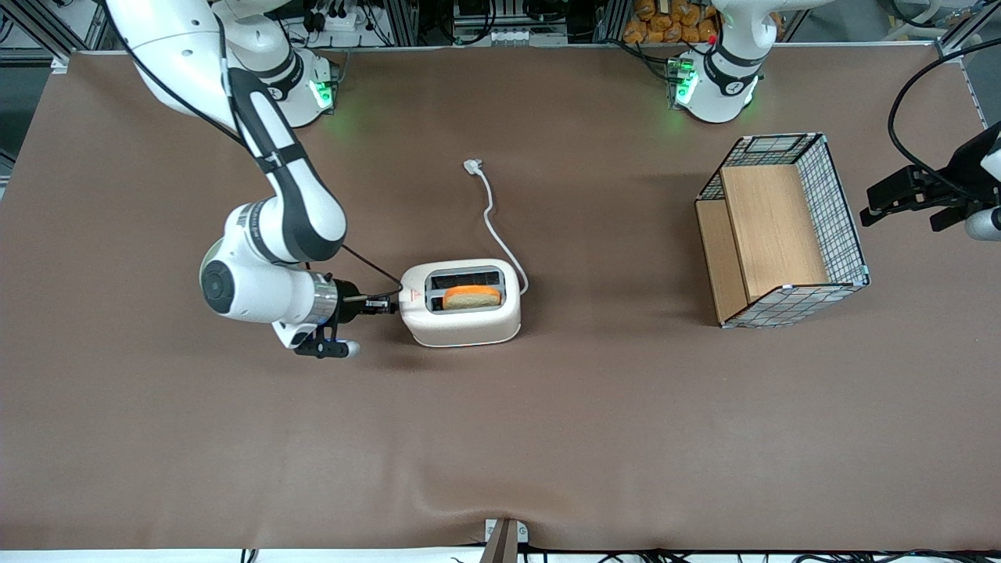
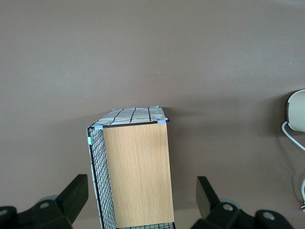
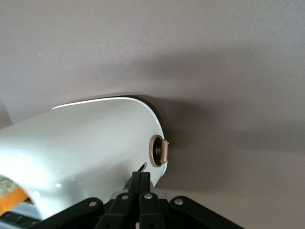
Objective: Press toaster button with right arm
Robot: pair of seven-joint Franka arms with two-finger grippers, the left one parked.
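Observation:
The white toaster [image 1: 461, 317] stands mid-table with an orange-crusted bread slice [image 1: 471, 297] in the slot nearer the front camera. The right arm [image 1: 274, 195] reaches down toward it. My gripper [image 1: 387, 305] is shut, its fingers pressed together, with the tips against the toaster's narrow logo end. In the right wrist view the gripper [image 3: 141, 175] touches the toaster [image 3: 86, 148] at a dark slit just beside the round toaster button [image 3: 158, 150], which sticks out from that end. The button is hidden in the front view.
The toaster's white cord [image 1: 494, 223] runs away from the front camera to a plug [image 1: 472, 166]. A wire-mesh wooden box [image 1: 782, 231] stands toward the parked arm's end of the table, also in the left wrist view [image 2: 136, 171].

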